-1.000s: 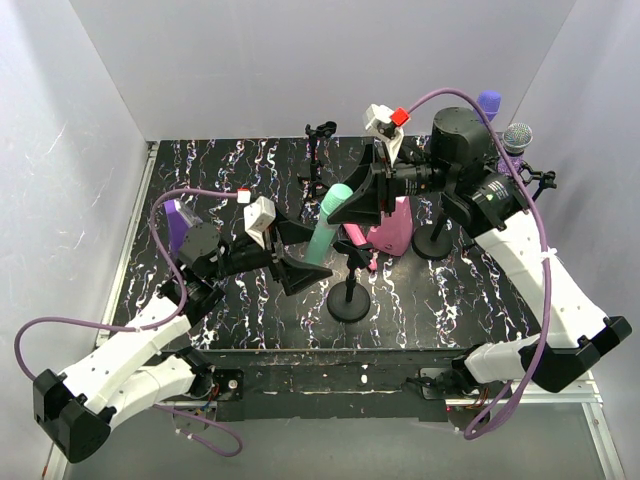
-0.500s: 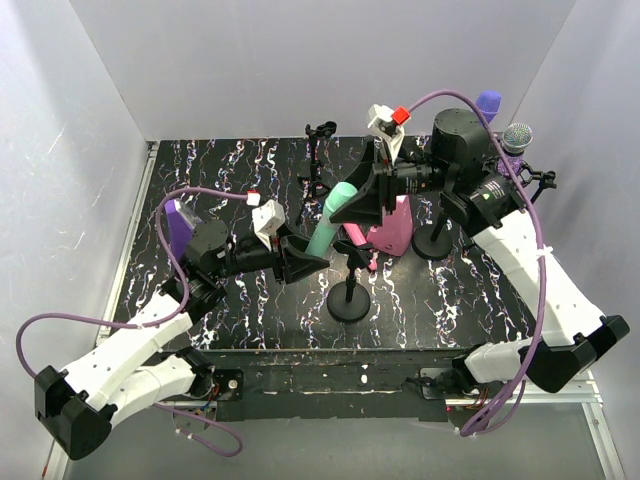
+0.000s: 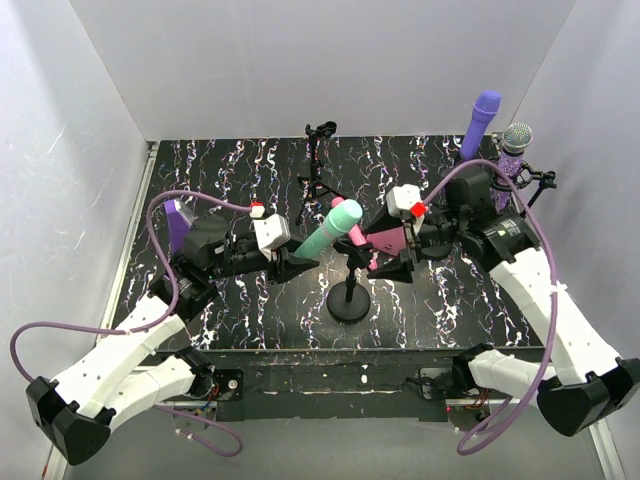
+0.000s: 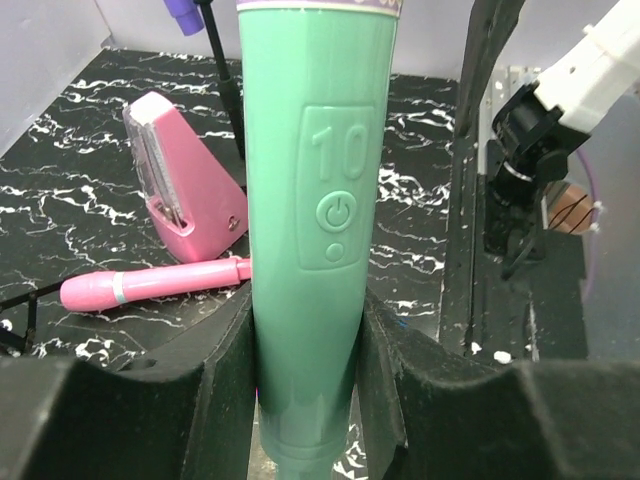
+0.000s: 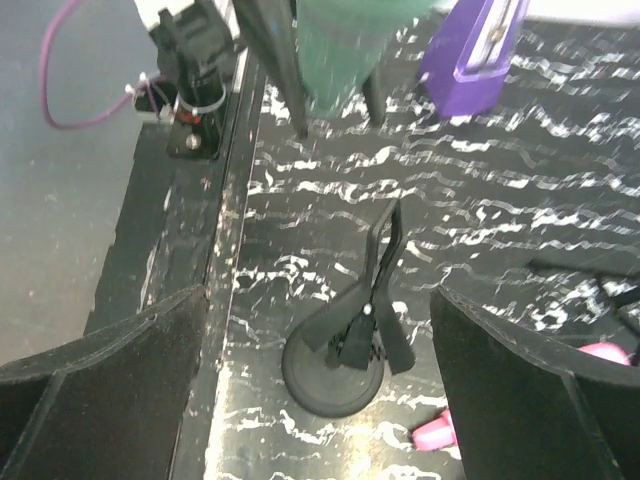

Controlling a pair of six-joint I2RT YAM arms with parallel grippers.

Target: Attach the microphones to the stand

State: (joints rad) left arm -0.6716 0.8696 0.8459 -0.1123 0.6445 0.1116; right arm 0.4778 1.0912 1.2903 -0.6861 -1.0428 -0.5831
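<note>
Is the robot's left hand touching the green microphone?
Touching. In the left wrist view, the left gripper's fingers press against both sides of the mint green microphone, with no gap.

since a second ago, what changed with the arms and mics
The left jaws closed on the green mic. The right jaws let it go, opened and drew back toward the near side. The purple mic, glittery mic and pink mic stayed put.
</note>
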